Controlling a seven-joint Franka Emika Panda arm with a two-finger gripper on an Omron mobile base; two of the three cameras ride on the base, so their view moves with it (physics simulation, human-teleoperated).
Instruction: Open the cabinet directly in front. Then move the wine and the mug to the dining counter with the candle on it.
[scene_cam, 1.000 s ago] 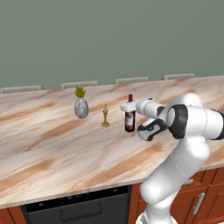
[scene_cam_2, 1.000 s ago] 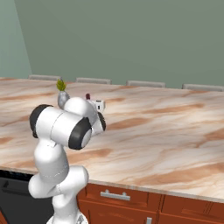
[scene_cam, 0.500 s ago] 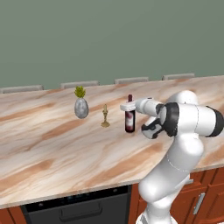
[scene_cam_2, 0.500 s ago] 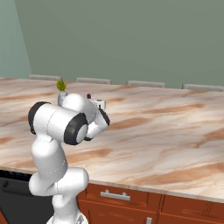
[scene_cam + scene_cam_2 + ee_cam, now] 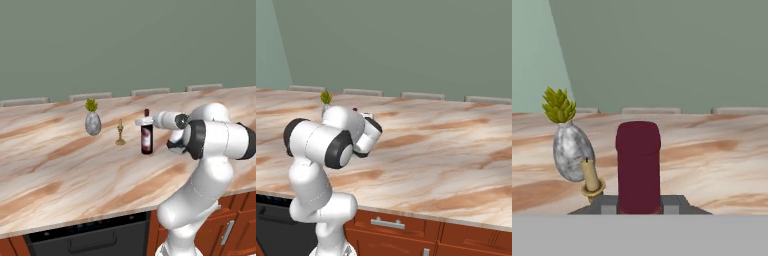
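- The gripper (image 5: 144, 121) is reaching out over the dining counter (image 5: 60, 170) and is clamping the wine (image 5: 146, 137) at its neck, just below the dark red capsule.
- In the hand view the capsule of the wine (image 5: 638, 167) is rising straight up between the two dark finger tips (image 5: 608, 206), which are pressing on it from either side.
- The wine is standing upright, its base resting on or just above the marble; which of the two cannot be told.
- The candle (image 5: 120, 133) is standing just beside the bottle on the slab, not touching it, and a grey vase with a yellow-green plant (image 5: 92, 119) is sitting a little beyond the candle.
- In the hand view the candle (image 5: 590, 179) is overlapping the lower edge of the vase (image 5: 571, 150).
- Grey chair backs (image 5: 151, 92) are lining the far edge of the counter, against a plain green wall (image 5: 125, 45).
- In the right base view the arm's white body is covering most of the hand, with the plant (image 5: 325, 97) peeking over it.
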